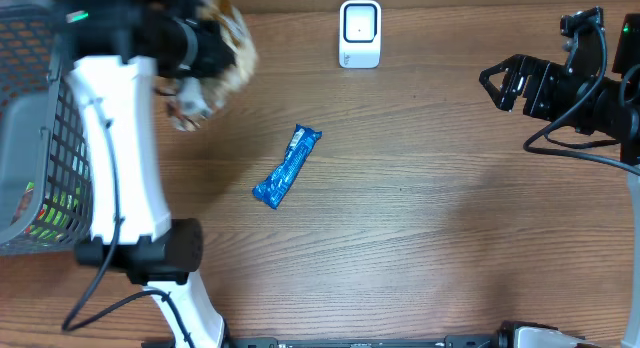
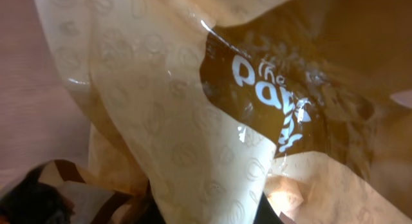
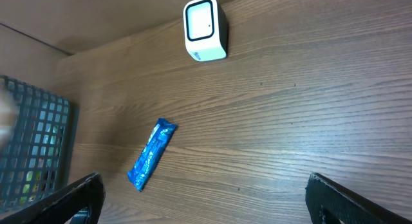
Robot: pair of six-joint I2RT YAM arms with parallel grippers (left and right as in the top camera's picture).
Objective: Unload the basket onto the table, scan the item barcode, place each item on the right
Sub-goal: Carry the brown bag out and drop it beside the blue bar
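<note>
I've got the tan snack bag (image 1: 232,60) at the table's far-left end, clenched in the left gripper (image 1: 205,48), with the arm stretched forward beside the wire basket (image 1: 30,108). It's too blurred to call the bag's axis. The scanner (image 1: 360,33) stands well to its right across open wood. A blue bar (image 1: 286,167) lies diagonally mid-table. The right gripper (image 1: 497,86) hangs splayed near the right edge.

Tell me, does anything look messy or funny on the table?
Only small things: the blue packet lies slanted by itself mid-table, and the tan bag looks crumpled in the left gripper. Nothing spilled or broken.
</note>
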